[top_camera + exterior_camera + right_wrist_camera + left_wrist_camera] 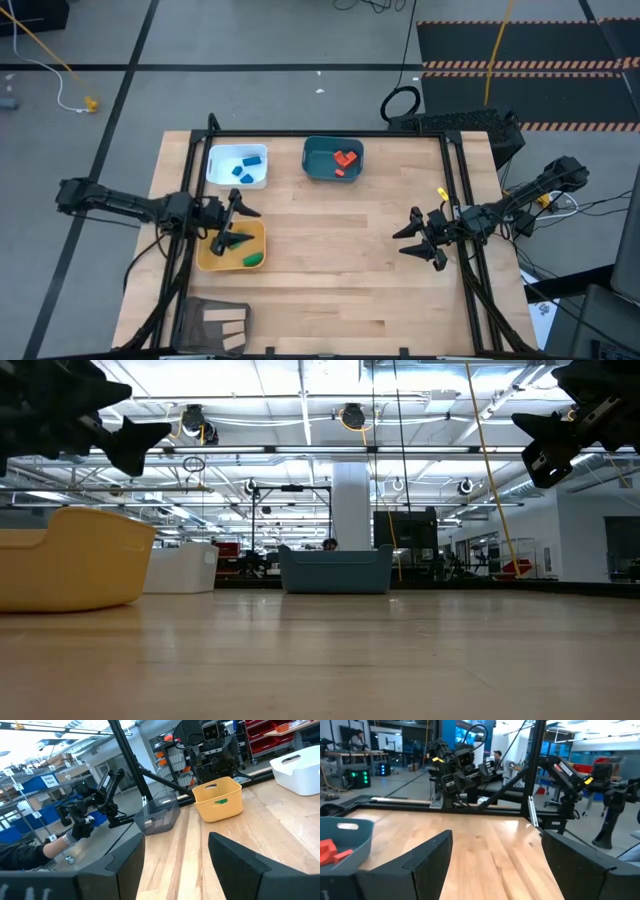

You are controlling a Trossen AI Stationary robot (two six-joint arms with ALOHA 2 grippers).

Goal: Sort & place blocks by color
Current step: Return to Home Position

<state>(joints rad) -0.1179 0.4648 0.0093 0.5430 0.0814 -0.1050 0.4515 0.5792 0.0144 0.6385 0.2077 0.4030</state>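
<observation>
Around my wooden bench [340, 250] the floor [300, 40] is grey, crossed by black tape lines [250, 68]. A dark mat [520, 45] edged in orange stripes lies at far right, and a yellow cable [45, 42] trails at far left. Beyond the bench I note a white column [351, 505], bright ceiling lights [300, 380] and racks of red bins [260, 735].

The desk [340, 250] is pale planked wood with a smooth, faintly glossy finish, framed by black metal bars [455, 200]. The white bin [212, 168], teal bin [309, 160] and yellow bin [260, 240] look like smooth moulded plastic, the dark bin [167, 820] like fine mesh holding bare tan wood blocks [228, 325]; the red blocks [346, 160] wear flat paint. The left gripper [496, 834] has matt dark fingers [427, 860] that look like plastic.
</observation>
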